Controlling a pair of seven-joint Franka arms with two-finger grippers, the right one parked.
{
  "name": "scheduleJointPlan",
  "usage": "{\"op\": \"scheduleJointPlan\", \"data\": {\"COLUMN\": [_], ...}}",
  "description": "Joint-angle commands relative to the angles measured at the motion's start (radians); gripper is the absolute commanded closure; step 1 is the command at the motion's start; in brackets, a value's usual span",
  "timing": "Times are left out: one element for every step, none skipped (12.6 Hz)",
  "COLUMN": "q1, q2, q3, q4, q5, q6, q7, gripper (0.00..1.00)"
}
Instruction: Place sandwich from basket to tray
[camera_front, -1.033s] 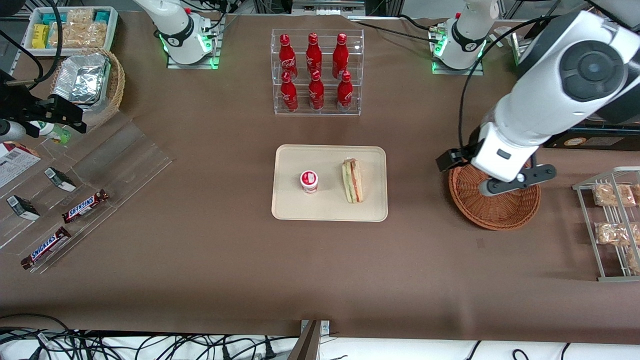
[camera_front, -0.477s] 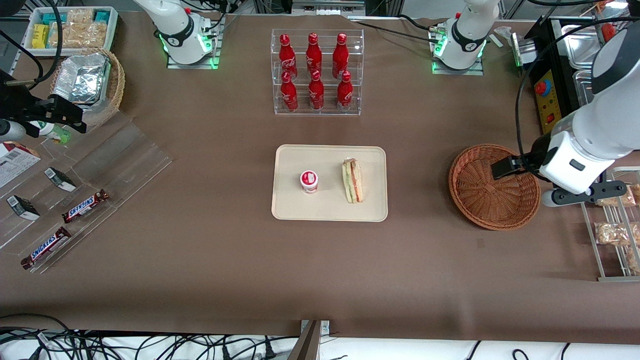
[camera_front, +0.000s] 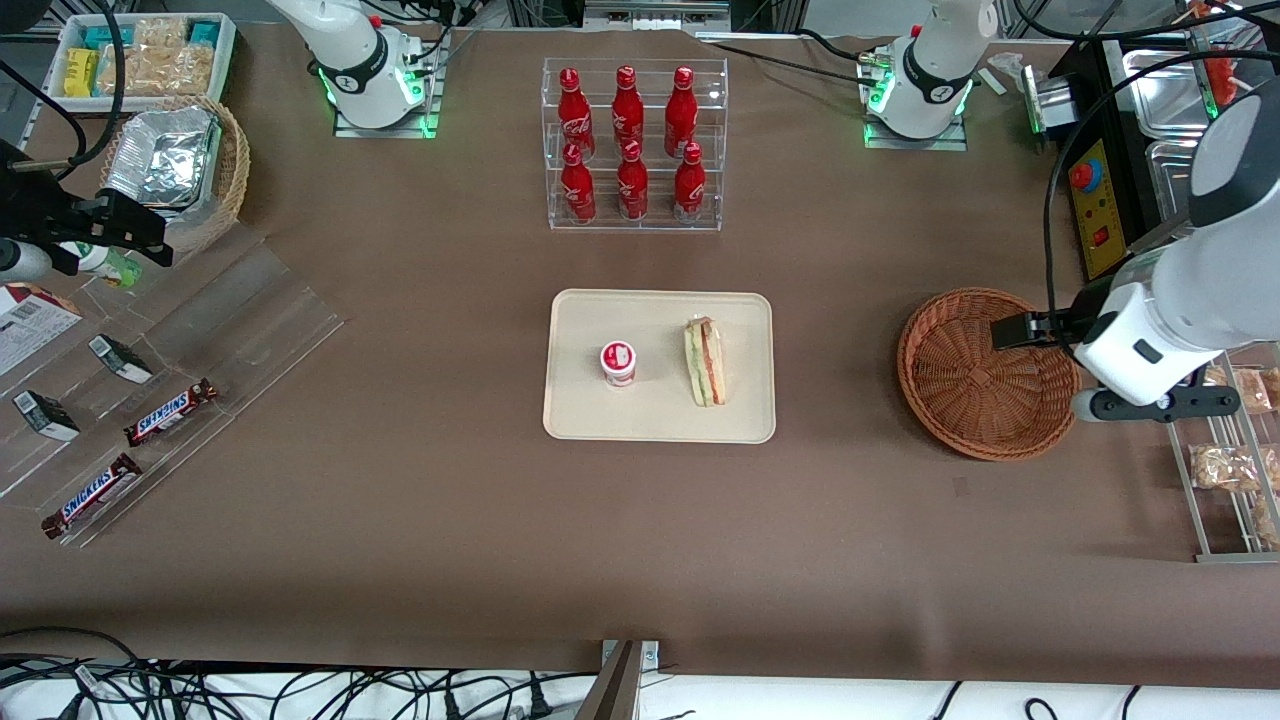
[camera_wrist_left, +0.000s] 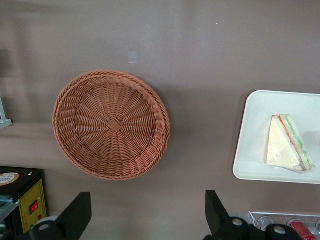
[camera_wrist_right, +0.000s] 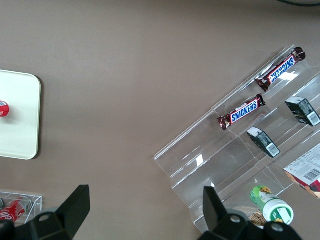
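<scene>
Sandwich (camera_front: 705, 362), the clear-wrapped triangular wedge, lies flat on the cream-beige tray (camera_front: 660, 420), beside a small red-and-white lidded cup (camera_front: 618, 362) that stands on the same tray toward the parked arm's end; the two are apart, not touching; the reddish-brown wicker basket (camera_front: 985, 375) sits well apart from the tray toward the working arm's end of the table, and the wrist view shows its woven floor bare, nothing in it; the gripper (camera_wrist_left: 145, 220) hangs high above the table near the basket's rim, with its two fingers spread wide and nothing between them; judged from how things lie, the transfer itself is done, the sandwich resting fully inside the tray's rim; what seems left is only for the arm to clear off or park.
</scene>
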Motion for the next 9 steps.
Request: {"op": "scheduleJointPlan", "data": {"q1": [-0.141, -0.192, -0.230, -0.264, -0.290, -0.312, -0.320, -0.327, -0.330], "q2": [-0.115, -0.154, -0.194, -0.237, -0.283, -0.320, -0.333, -0.334, -0.328], "q3": [0.289, 0.386, 0.446, 0.489, 0.526, 0.572, 0.601, 0.611, 0.614], "q4": [-0.005, -0.037, -0.076, -0.120, -0.166, -0.195, -0.205, -0.205, -0.202], "q5": [-0.160, -0.215, -0.236, -0.239, -0.239, -0.243, -0.259, -0.260, -0.259], "q6": [-0.024, -0.022, -0.018, -0.018, -0.018, -0.019, -0.024, -0.024, -0.021], "q7": [0.141, 0.172, 0.192, 0.214, 0.241, 0.278, 0.309, 0.320, 0.320], "gripper": [0.00, 0.00, 0.00, 0.00, 0.00, 0.00, 0.00, 0.00, 0.00]}}
